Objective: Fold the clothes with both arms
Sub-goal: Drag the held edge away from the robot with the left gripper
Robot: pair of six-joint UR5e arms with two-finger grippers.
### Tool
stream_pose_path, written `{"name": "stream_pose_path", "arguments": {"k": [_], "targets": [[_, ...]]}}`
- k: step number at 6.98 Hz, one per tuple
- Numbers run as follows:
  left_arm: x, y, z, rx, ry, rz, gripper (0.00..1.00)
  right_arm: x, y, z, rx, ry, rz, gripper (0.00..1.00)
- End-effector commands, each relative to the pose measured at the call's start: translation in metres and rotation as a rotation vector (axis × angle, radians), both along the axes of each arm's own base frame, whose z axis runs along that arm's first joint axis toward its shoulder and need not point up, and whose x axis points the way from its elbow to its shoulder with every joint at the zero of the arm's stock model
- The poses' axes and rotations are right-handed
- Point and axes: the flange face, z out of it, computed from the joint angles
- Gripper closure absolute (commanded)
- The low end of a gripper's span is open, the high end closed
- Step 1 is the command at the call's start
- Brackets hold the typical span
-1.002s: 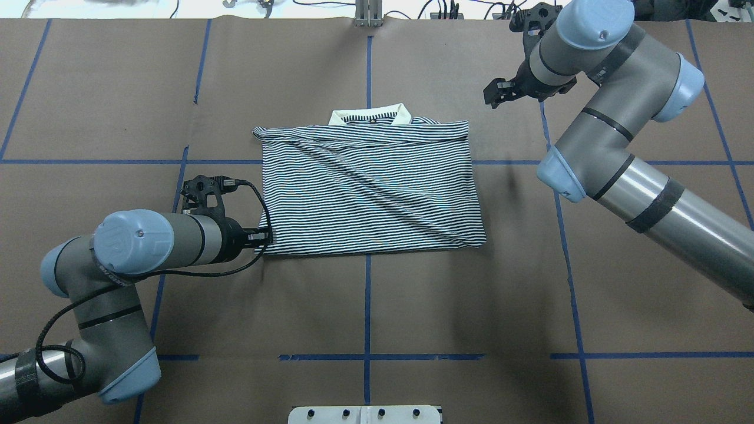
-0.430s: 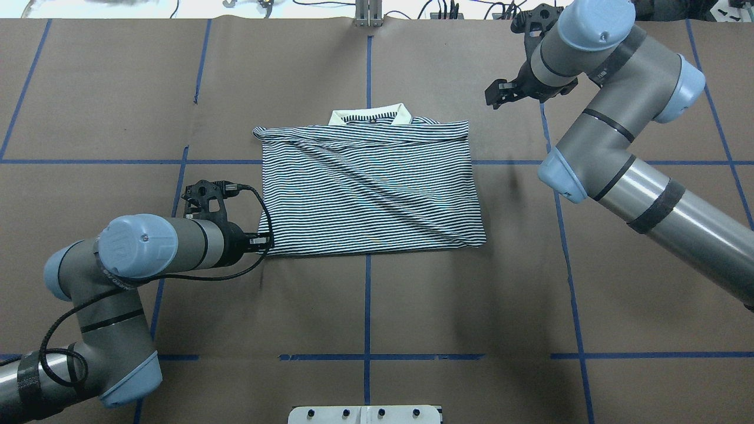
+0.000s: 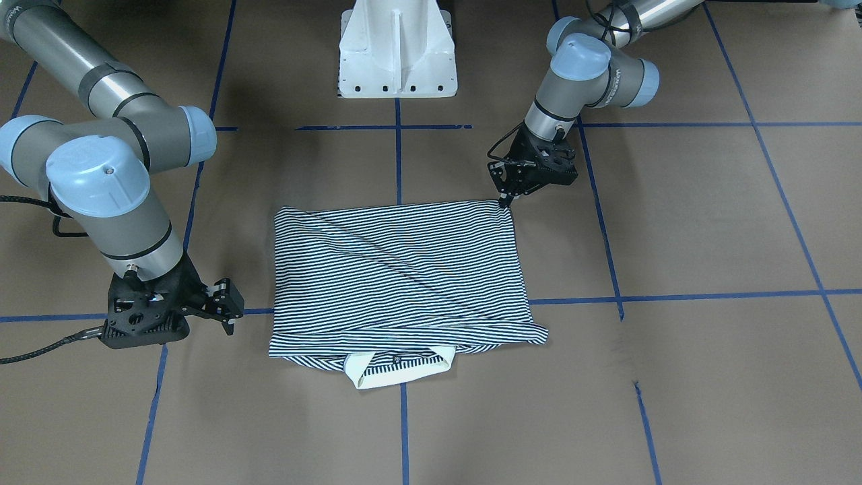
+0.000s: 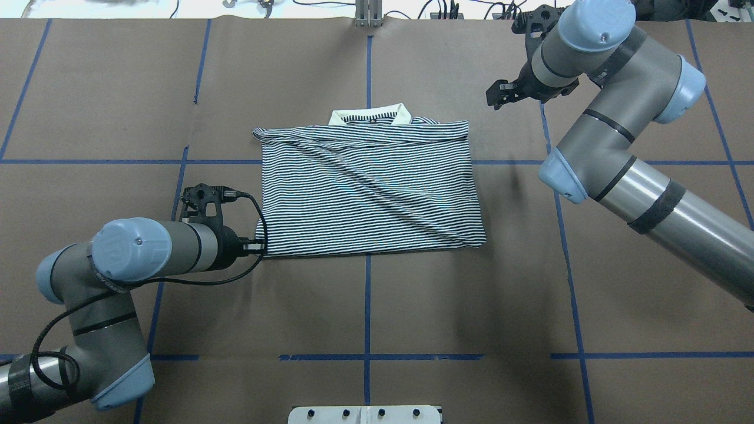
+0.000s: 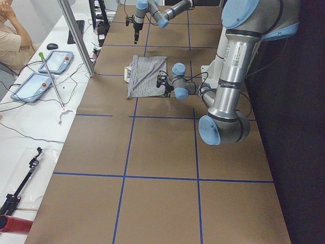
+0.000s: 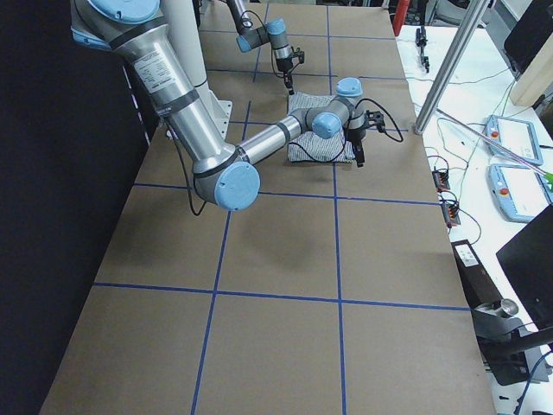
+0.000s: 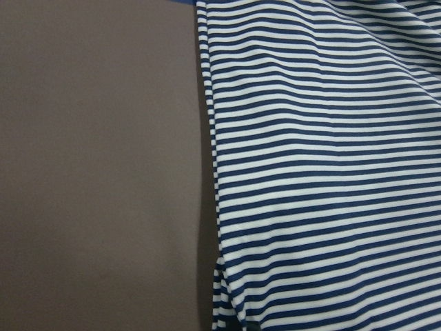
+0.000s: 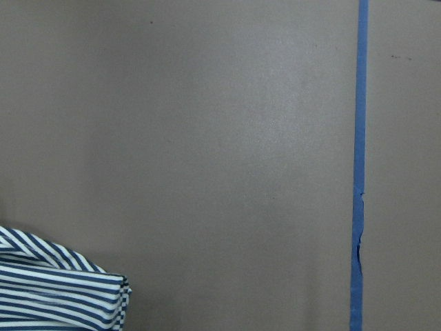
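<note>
The striped polo shirt lies folded flat at the table's middle, with its white collar sticking out at the far edge; it also shows in the front view. My left gripper is low at the shirt's near-left corner, and in the front view its tips look closed together at that corner. I cannot tell whether they pinch cloth. The left wrist view shows the shirt's edge flat on the table. My right gripper is open and empty beyond the far-right corner, also seen in the front view.
The table is covered in brown paper with a grid of blue tape lines. The white pedestal base stands at the robot's edge. In the left side view tablets lie on a white bench.
My left gripper has slid a little along the shirt's left edge toward the near corner. The shirt has not moved. The right arm has barely shifted.
</note>
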Motion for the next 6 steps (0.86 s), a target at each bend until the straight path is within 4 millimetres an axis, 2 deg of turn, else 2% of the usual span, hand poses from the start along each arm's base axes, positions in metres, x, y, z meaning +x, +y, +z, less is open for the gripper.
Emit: {"name": "stream_pose_path", "arguments": {"k": [1, 2, 3, 5, 6], "targets": [[-0.053, -0.071, 0.027, 0.148, -0.126, -0.029, 1.0, 0.0, 0.0, 0.002, -0.003, 0.003, 0.003, 0.0], [-0.087, -0.119, 0.056, 0.187, -0.216, -0.062, 1.0, 0.0, 0.0, 0.002, -0.003, 0.003, 0.005, 0.0], [-0.108, -0.173, 0.057, 0.214, -0.264, -0.108, 1.0, 0.0, 0.0, 0.003, -0.005, 0.004, 0.005, 0.0], [-0.094, -0.289, 0.045, 0.187, -0.33, -0.172, 1.0, 0.001, 0.0, 0.005, -0.006, 0.005, 0.005, 0.0], [-0.085, -0.331, 0.047, 0.192, -0.327, -0.199, 1.0, 0.001, 0.001, 0.004, -0.004, 0.005, 0.006, 0.0]]}}
